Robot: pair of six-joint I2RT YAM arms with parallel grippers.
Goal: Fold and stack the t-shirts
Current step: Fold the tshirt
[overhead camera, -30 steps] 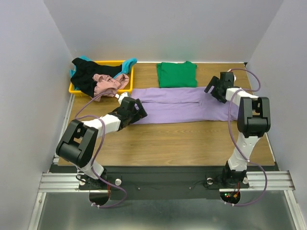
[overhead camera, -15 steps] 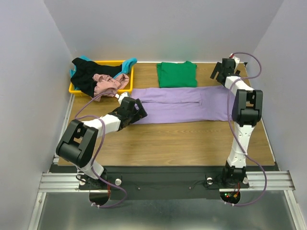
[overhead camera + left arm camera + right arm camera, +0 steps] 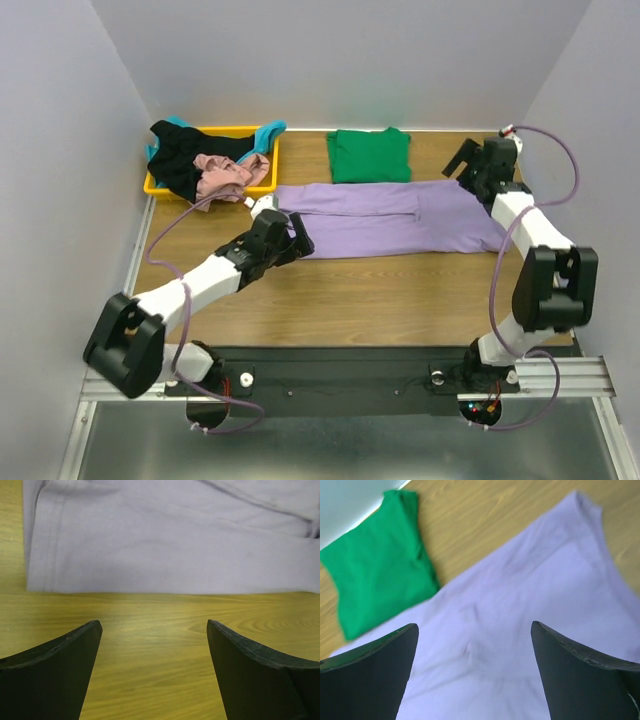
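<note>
Five t-shirts (image 3: pixel 380 215), one yellow tray (image 3: pixel 222 130)

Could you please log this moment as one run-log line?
purple t-shirt: long flat strip | green t-shirt: folded, behind it | left gripper: open, empty, at near edge | right gripper: open, empty, above right end

My widest free lane is the bare table (image 3: pixel 400 290) on the near side of the purple t-shirt (image 3: pixel 380 218), where my left gripper (image 3: pixel 295 240) hangs wide open with only wood between its fingers. Along the far edge the yellow tray (image 3: pixel 230 129) and the folded green t-shirt (image 3: pixel 369 155) stand in the way, a narrow bare gap between them. My right gripper (image 3: pixel 462 162), also spread, has the right wall (image 3: pixel 590 120) close beside it in the far corner.
</note>
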